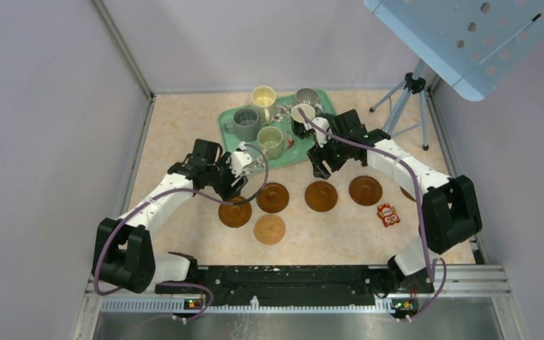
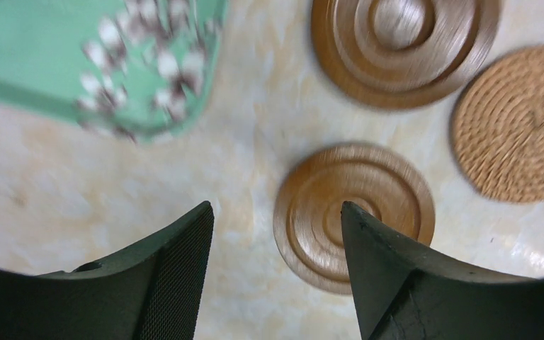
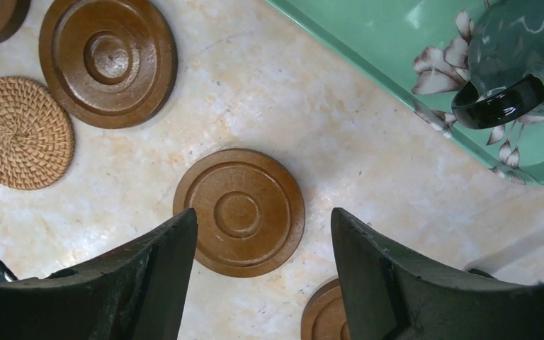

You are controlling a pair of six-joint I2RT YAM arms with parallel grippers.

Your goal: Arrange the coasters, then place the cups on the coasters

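Currently we are listing both claws gaping empty: left claw (image 2: 276, 212) hanging over a coaster (image 2: 319, 205), right claw (image 3: 263, 216) over a second coaster (image 3: 239, 211) on the surface (image 1: 184, 127), cups (image 1: 263, 98) sitting on the tray (image 1: 294, 149) just beyond them.

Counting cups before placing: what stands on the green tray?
Five mugs show on the tray: yellow, grey, pale green, silvery, black. The right arm covers its right corner.

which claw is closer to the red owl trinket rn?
Right. The right claw hangs left of and beyond the red owl trinket; the left claw is much farther left, above the leftmost coaster.
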